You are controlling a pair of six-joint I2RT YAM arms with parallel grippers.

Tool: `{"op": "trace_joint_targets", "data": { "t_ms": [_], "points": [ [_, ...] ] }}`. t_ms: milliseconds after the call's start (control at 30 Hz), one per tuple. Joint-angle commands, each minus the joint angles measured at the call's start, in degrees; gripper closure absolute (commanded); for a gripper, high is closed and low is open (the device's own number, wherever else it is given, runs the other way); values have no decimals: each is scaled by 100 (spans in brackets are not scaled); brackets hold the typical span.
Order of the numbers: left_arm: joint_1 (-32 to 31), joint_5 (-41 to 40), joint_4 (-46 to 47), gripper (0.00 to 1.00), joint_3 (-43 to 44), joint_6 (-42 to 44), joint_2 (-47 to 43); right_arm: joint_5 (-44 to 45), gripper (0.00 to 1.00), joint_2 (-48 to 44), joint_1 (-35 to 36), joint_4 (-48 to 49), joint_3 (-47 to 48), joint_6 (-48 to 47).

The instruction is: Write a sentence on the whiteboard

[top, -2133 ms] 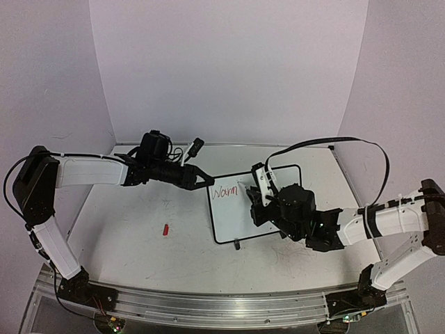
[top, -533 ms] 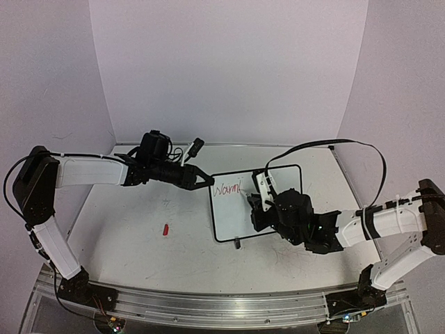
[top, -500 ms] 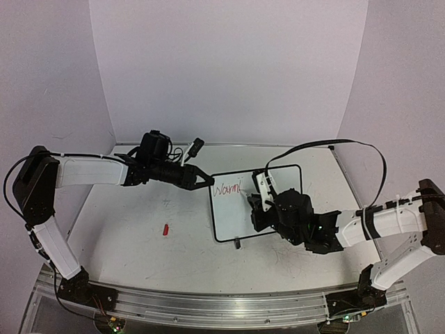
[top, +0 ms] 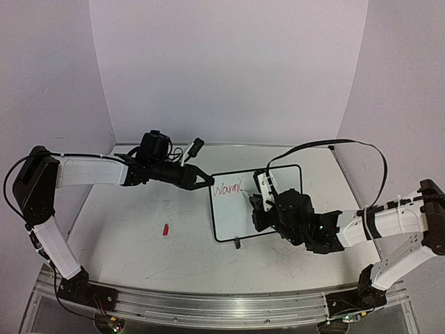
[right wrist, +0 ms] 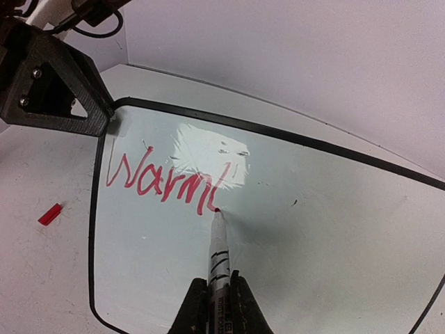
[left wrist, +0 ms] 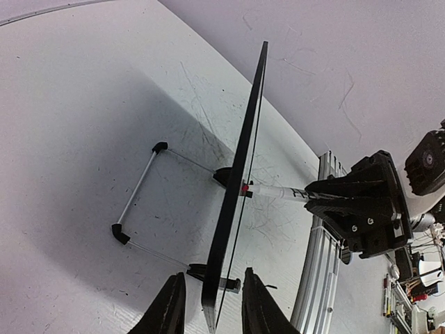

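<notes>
The whiteboard point(top: 233, 221) stands tilted on the table, and its black frame shows edge-on in the left wrist view point(left wrist: 240, 181). My left gripper point(top: 206, 181) point(left wrist: 212, 278) is partly open around its top-left corner, one finger on each side of the edge. My right gripper point(top: 263, 198) point(right wrist: 217, 282) is shut on a white marker point(right wrist: 220, 250) whose red tip touches the board. The sentence point(right wrist: 163, 182) point(top: 228, 188) reads "Warm" in red plus one upright stroke, and the tip rests at that stroke's foot.
A small red marker cap point(top: 166, 229) point(right wrist: 50, 213) lies on the scuffed tabletop left of the board. The board's wire stand point(left wrist: 135, 202) and clip feet sit behind it. A black cable point(top: 334, 145) arcs over the right arm. An aluminium rail point(top: 208, 306) runs along the near edge.
The red writing has grown to the right: an upright stroke now follows "Warm". My right gripper and marker have shifted slightly down the board. The left arm has stayed still.
</notes>
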Motion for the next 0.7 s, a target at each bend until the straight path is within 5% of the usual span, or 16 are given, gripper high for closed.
{"op": "trace_joint_targets", "data": {
  "t_ms": [0, 667],
  "points": [
    [1, 117, 262, 71, 1, 76, -277, 287, 100, -256, -1, -64, -23, 102],
    [1, 175, 268, 77, -37, 117, -280, -422, 100, -333, -61, 503, 98, -206]
  ]
}}
